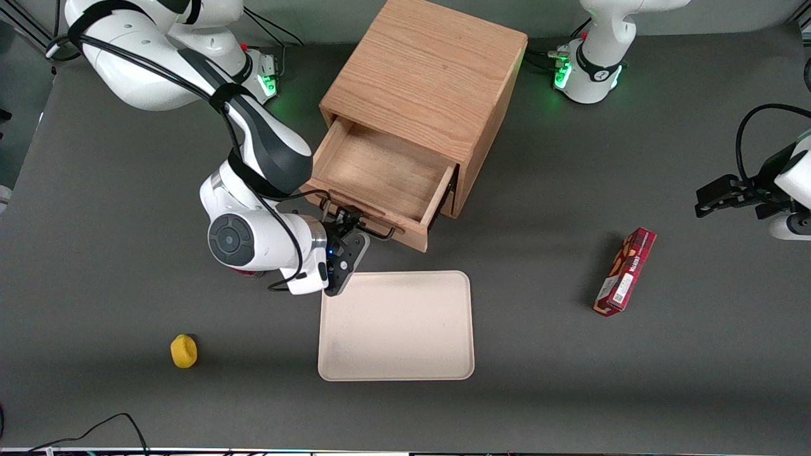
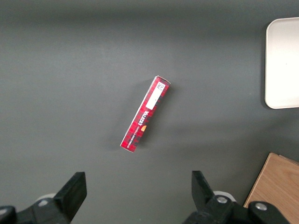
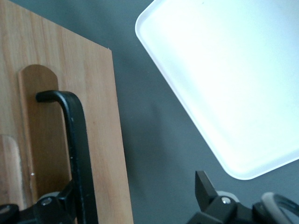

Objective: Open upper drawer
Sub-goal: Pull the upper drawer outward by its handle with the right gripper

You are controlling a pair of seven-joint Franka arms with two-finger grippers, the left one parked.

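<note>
The upper drawer is a light oak box that stands pulled well out of the oak cabinet, its inside bare. Its thin black wire handle runs along the drawer front, on the side facing the front camera. My right gripper is at the handle's end toward the working arm, just above the table. In the right wrist view the handle lies against the drawer front. The gripper is open; one finger is at the handle, the other finger is well apart over the table.
A cream tray lies nearer the front camera than the drawer, close beside my gripper; it also shows in the right wrist view. A yellow object sits near the table's front edge. A red box lies toward the parked arm's end.
</note>
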